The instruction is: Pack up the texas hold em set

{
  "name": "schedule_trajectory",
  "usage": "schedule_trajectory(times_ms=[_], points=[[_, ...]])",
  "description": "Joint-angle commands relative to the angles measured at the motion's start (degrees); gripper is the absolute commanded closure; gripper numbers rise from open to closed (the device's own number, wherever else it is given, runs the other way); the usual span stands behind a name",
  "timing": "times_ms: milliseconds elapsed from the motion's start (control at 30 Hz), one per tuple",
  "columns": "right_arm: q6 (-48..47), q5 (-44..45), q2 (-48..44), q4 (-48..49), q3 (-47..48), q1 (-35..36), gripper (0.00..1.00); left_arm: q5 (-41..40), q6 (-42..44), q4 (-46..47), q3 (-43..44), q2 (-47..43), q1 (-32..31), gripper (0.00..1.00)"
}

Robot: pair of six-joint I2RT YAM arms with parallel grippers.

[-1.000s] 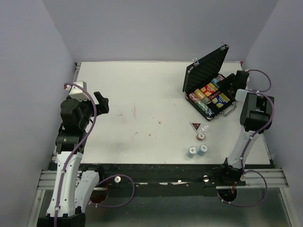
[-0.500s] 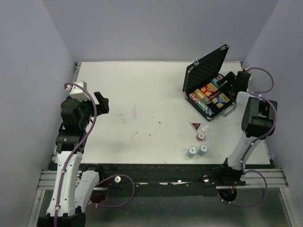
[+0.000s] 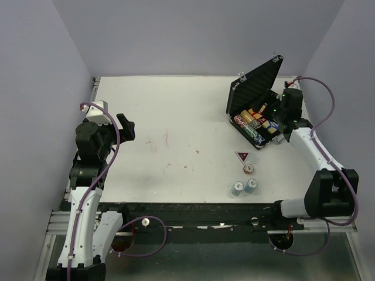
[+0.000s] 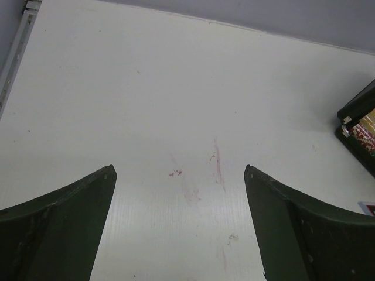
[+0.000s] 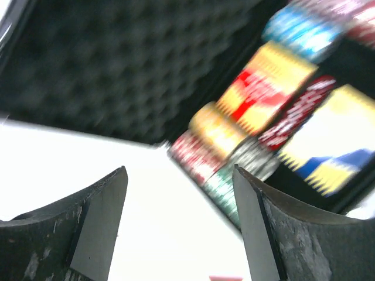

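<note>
R gripper point(image 3: 275, 115) hangs over the case point(image 3: 258, 85), lid raised. Its fingers point(image 5: 96, 205) are spread wide w/ nothing between them. The wrist view is blurred, but just past the fingertips lie the chip rows point(image 5: 218, 153), w/ the card decks point(image 5: 265, 88) beyond them to the right and the foam lining up ahead-left.

The rest of the set lies loose on the table point(image 3: 176, 105), back from the R gripper toward its base. First come the marker point(image 3: 241, 156) and the disc point(image 3: 254, 158) just beside it, then one chip stack point(image 3: 248, 169) near them. Two more stacks point(image 3: 237, 188) sit side by side closer to the base.

L gripper point(image 4: 179, 170) is well apart from all that, far across the table — fingers spread, empty, reddish smears point(image 4: 217, 167) on the bare top ahead of them. A case corner shows far off to its right.
</note>
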Motion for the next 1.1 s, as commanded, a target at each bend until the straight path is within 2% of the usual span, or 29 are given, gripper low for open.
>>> schedule_trajectory(times_ms=[0, 200, 367, 433, 567, 733, 1067], points=[[-1.31, 0.58, -5.39, -16.90, -2.62, 6.91, 0.21, 1.27, 0.12, 1.01, -0.56, -0.41, 0.27, 0.01], [-1.76, 4.61, -11.36, -34.74, 0.72, 13.94, 0.23, 1.18, 0.12, 1.01, -0.65, -0.94, 0.27, 0.01], [4.47, 5.85, -16.03, -47.05, -1.30, 19.56, 0.30, 0.74, 0.12, 1.10, -0.65, -0.59, 0.27, 0.01], [7.99, 8.91, -17.87, -50.84, -2.70, 22.20, 0.30, 0.92, 0.04, 1.01, -0.65, -0.33, 0.36, 0.01], [11.25, 14.35, -21.48, -55.94, -5.43, 23.88, 0.30, 1.27, -0.14, 1.18, -0.65, 0.02, 0.27, 0.01], [13.01, 18.67, -20.78, -61.39, -7.80, 27.12, 0.35, 1.27, -0.14, 1.10, -0.74, 0.20, 0.27, 0.01], [15.73, 15.51, -23.77, -60.97, -13.96, 30.03, 0.35, 1.18, -0.14, 1.10, -0.65, 1.34, 0.27, 0.01]])
